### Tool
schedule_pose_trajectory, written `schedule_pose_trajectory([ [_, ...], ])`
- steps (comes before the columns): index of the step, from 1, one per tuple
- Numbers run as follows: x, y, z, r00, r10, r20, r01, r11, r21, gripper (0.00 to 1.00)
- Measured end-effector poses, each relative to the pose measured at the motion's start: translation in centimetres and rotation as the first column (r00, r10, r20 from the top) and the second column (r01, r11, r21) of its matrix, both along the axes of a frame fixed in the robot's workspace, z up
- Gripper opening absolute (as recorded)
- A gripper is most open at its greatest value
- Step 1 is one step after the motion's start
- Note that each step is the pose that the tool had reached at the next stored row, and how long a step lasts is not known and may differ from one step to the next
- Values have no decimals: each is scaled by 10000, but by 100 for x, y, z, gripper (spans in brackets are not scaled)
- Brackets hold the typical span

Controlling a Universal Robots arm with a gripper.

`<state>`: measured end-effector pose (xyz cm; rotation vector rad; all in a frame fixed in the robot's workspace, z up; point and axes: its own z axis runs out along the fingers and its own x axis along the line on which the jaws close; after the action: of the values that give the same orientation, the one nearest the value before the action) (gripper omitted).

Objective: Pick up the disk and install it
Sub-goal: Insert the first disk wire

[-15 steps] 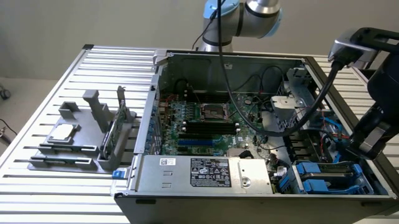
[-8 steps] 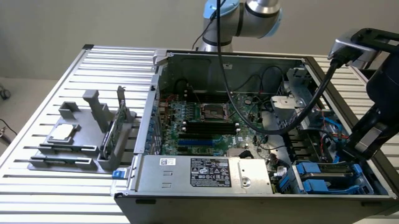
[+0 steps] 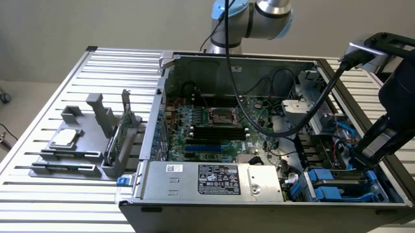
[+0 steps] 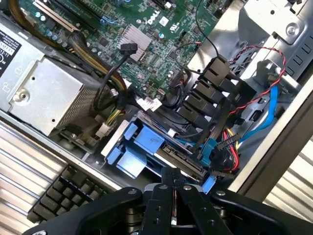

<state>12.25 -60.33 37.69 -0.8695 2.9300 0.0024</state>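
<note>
Inventory as I see it from the remote station, largest first.

1. Counter [image 3: 110, 63]: one, slatted metal, carrying everything else.
2. Computer case [image 3: 194, 216]: one, side panel off. It lies on the counter toward the exterior view's right edge and reaches the near edge.
3. Robot arm [image 3: 272, 14]: one, rising behind the case's far wall.
4. Motherboard [image 3: 214, 126]: one, green, flat on the case floor.
5. Power supply [image 3: 214, 179]: one, a silver box with a label, along the case's near wall.
6. Grey fixture [image 3: 84, 145]: one, on the counter toward the exterior view's left edge, apart from the case.
7. Disk [image 3: 337, 180]: one that I can count, framed in blue plastic. It sits low in the case's near corner on the exterior view's right, beside the power supply. The wrist view shows its blue carrier [image 4: 151, 142] lying in the bay.
8. End effector [image 3: 360, 162]: one, black, reaching down into that same corner. In the wrist view the end effector [image 4: 170, 172] has its two fingers drawn together with nothing gripped between them. The tips sit just above the disk's edge; I cannot tell whether they touch it.
9. Green card [image 3: 115, 141]: one, standing on edge in the fixture.
10. Silver chip [image 3: 65, 138]: one, square, lying flat on the fixture.
</note>
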Motion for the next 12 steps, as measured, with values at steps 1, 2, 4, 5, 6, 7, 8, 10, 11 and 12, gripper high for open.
schedule_pose_trajectory([
  [1, 0, 0, -8, 9999, -161, 0, 161, 9999, 4, 11],
  [2, 0, 0, -16, 9995, -331, 0, 331, 9995, 8, 11],
  [4, 0, 0, -32, 9976, -697, 0, 697, 9976, 14, 11],
  [5, 0, 0, -41, 9961, -878, 0, 878, 9961, 18, 11],
  [6, 0, 0, -49, 9944, -1056, -1, 1056, 9944, 21, 11],
  [7, 0, 0, -56, 9924, -1230, -2, 1230, 9924, 24, 11],
  [8, 0, 0, -63, 9900, -1408, -1, 1408, 9900, 25, 11],
  [10, 0, 0, -75, 9841, -1774, -2, 1774, 9841, 26, 11],
  [11, 0, 0, -79, 9808, -1950, -2, 1950, 9808, 27, 11],
  [12, 0, 0, -83, 9771, -2127, -2, 2127, 9771, 27, 11],
])
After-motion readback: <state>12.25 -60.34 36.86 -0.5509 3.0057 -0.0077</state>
